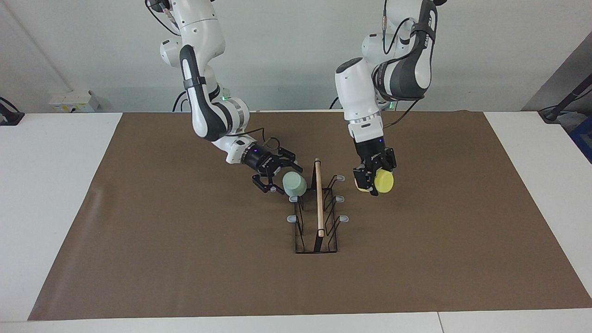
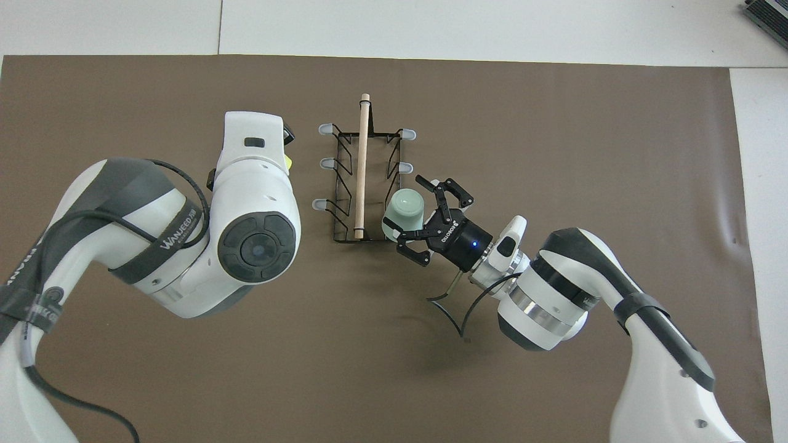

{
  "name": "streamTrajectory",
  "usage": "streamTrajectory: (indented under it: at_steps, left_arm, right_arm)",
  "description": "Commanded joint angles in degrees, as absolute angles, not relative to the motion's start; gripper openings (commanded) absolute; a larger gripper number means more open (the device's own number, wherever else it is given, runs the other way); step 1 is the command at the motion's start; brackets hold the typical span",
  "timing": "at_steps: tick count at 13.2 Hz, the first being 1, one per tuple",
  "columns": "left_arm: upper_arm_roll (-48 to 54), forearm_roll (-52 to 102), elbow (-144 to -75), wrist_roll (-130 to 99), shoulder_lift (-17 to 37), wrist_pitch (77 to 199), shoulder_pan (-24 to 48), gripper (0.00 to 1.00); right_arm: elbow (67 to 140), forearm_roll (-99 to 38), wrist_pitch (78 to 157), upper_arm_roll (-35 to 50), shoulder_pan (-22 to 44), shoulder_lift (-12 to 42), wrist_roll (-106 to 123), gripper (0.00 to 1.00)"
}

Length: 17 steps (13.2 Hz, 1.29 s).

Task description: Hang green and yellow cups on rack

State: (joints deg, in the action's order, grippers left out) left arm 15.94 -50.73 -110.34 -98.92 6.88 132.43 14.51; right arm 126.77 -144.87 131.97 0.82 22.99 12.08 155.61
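**Green cup on its prong, yellow cup arriving at the rack**

The green cup (image 1: pixel 294 184) is sitting mouth-down over the prong nearest the robots on the right arm's side of the rack (image 1: pixel 317 217), its closed base pointing up and tilted a little. It is pale mint, plain and tapered, with no handle. The right gripper (image 1: pixel 276 178) is spreading its jaws wide just beside the cup and is gripping nothing, so this half of the job looks done, provided the cup is resting on the prong by itself.

The yellow cup (image 1: pixel 382 181) is hanging in the air just beside the rack, toward the left arm's end of the table, lying on its side with its bright round base facing the camera. The left gripper (image 1: pixel 373 178) is clamping it firmly. In the overhead view only a sliver of yellow is showing past the left arm's wrist.

What is left, by my judgement: turning the yellow cup's mouth onto one of the three free grey-tipped prongs (image 1: pixel 340 177) on that side, then letting go.
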Motion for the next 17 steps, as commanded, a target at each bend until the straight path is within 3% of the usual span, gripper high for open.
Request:
streamTrajectory:
  at_steps: [1,7,13,17]
  left_arm:
    - [19.2,-55.7,-114.2,-106.4,4.5,128.9,14.4,0.0]
    - [23.2,-64.4,-116.2,-117.3,5.5,126.0,14.6,0.0]
    - [26.4,-67.9,-117.3,-121.7,6.8,123.0,15.4,0.0]
    - [27.2,-71.1,-117.2,-125.9,8.8,121.6,15.7,0.0]
  right_arm:
    - [127.4,-144.9,138.9,1.4,22.1,6.4,156.0,1.0]
    - [127.4,-137.6,146.3,1.2,20.8,1.3,147.1,1.0]
    - [126.0,-105.5,145.5,1.1,10.0,-0.4,137.5,1.0]
    - [123.2,-84.6,138.4,0.7,2.0,-0.5,129.1,1.0]
